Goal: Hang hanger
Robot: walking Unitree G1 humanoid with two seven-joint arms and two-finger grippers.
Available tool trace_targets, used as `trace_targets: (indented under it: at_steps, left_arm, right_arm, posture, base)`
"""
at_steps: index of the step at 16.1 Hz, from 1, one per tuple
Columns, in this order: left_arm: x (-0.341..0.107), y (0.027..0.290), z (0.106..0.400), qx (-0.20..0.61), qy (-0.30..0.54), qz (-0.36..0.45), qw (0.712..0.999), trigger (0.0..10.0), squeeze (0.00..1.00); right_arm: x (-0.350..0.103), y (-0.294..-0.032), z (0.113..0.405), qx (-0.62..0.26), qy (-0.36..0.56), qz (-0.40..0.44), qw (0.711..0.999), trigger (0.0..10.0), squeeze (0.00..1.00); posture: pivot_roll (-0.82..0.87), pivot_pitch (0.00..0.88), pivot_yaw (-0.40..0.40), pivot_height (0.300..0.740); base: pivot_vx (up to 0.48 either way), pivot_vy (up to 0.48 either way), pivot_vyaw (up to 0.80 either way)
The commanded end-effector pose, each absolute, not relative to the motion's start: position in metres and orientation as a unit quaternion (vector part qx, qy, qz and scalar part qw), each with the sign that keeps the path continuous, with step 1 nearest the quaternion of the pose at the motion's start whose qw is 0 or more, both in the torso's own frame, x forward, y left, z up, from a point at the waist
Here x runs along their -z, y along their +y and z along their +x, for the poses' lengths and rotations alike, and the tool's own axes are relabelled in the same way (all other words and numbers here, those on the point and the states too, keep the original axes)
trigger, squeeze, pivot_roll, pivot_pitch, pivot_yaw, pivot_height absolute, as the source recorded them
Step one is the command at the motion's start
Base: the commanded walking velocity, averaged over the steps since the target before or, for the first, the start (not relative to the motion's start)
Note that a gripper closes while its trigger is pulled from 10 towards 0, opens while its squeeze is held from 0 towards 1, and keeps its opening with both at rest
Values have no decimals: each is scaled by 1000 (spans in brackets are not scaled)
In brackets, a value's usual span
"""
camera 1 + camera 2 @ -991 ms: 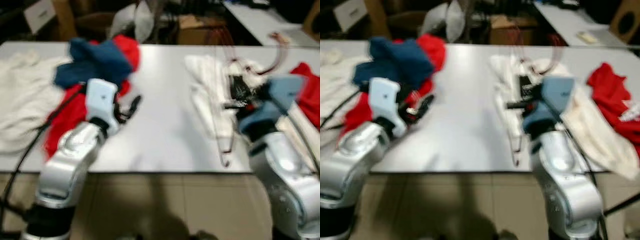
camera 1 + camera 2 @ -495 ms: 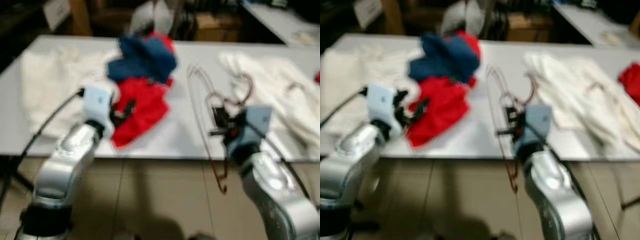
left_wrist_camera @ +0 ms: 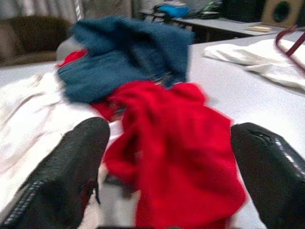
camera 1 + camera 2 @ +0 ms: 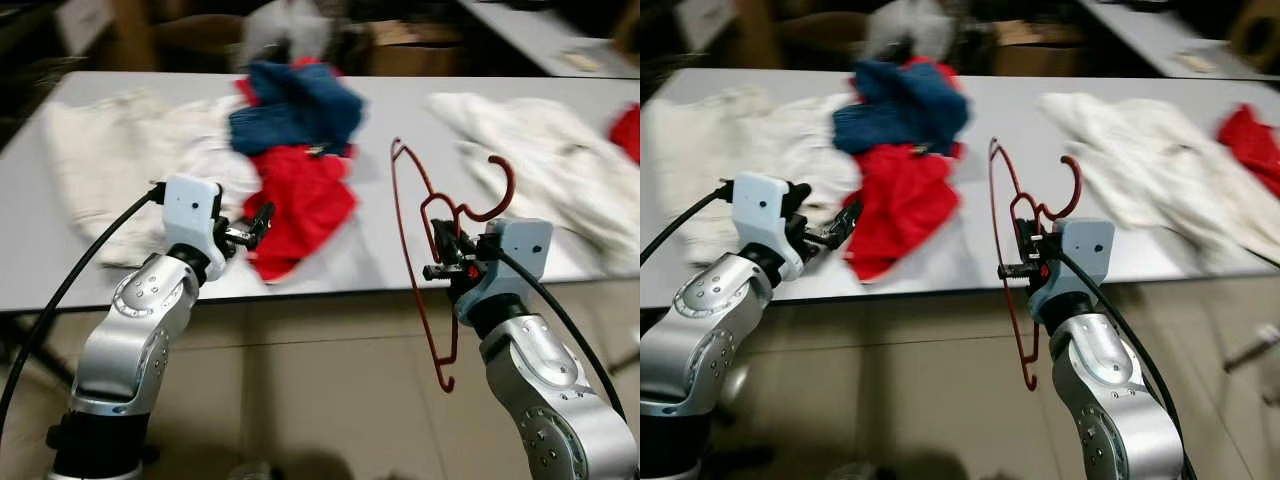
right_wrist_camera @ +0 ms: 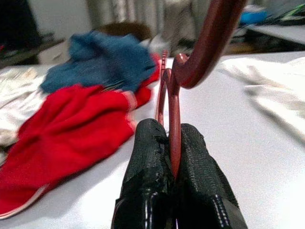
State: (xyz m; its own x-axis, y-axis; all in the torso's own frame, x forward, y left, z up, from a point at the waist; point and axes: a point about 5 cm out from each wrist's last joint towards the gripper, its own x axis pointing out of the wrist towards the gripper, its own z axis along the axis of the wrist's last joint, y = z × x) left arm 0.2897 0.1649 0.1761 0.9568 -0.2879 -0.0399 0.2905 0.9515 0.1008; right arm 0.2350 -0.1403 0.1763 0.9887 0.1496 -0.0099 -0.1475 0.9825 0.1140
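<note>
A grey desk (image 4: 380,250) spans the scene beyond a tiled floor (image 4: 320,380). At the far left of the desk lies a cream garment (image 4: 90,160), spread flat and reaching to near the front edge. The left tool (image 4: 262,218) is held just above the desk's front edge beside that garment; in the left wrist view its two black fingers (image 3: 62,176) stand wide apart with nothing between them, pointing toward a red garment (image 4: 300,205). The red garment lies crumpled near the desk's middle, its near end close to the front edge. Touching it on the far side is a blue garment (image 4: 295,105), heaped on the desk. To the right of these, the red hanger (image 4: 440,270) is lifted off the desk, its hook (image 4: 495,195) uppermost and its long frame hanging down past the desk's front edge, over the floor. The right tool (image 4: 440,255) is closed on the hanger; in the right wrist view the two fingertips (image 5: 147,167) press together on the thin red bar just below the hook. Farther right on the desk lies a second cream garment (image 4: 540,160), and a further red cloth (image 4: 1255,145) rests at the far right edge.
</note>
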Motion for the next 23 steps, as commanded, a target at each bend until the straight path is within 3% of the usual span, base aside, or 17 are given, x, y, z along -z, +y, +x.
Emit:
trace_targets:
  at_steps: [1,3,4,5,6,8,15,21,23]
  left_arm:
    - [-170,161,289,156,11,67,985,10000,1000]
    - [-170,162,289,155,8,67,986,10000,894]
    - [-170,162,289,154,6,61,986,10000,412]
    - [-169,163,289,151,5,53,987,10000,184]
    - [-168,163,290,150,4,53,987,10000,78]
    - [-164,164,292,145,6,60,988,10000,43]
    - [-157,172,290,126,5,60,990,10000,90]
    - [-154,178,290,113,9,62,992,10000,102]
    - [-153,179,290,113,11,65,991,10000,106]
  right_arm:
    - [-170,-149,235,-54,16,56,997,10000,0]
    - [-168,-150,235,-49,20,66,996,10000,0]
    - [-167,-151,235,-44,20,67,997,10000,0]
    - [-166,-153,235,-45,22,83,995,10000,0]
    - [-165,-154,234,-41,21,85,995,10000,0]
    - [-164,-158,234,-38,14,62,997,10000,0]
    - [-154,-153,228,-75,43,84,993,10000,0]
    - [-155,-147,230,-108,38,44,992,10000,0]
    - [-154,-148,229,-107,40,36,993,10000,0]
  posture:
    - [15,47,5,740]
    - [13,43,7,740]
    - [12,37,7,740]
    - [11,33,8,740]
    - [10,30,8,740]
    - [7,25,9,740]
    - [7,36,0,740]
    - [8,39,-6,740]
    - [7,38,-5,740]
  base:
    - [0,0,-788]
    - [0,0,-750]
    - [0,0,0]
    - [0,0,0]
    - [0,0,0]
    - [0,0,0]
    - [0,0,0]
    - [301,0,0]
    - [311,0,800]
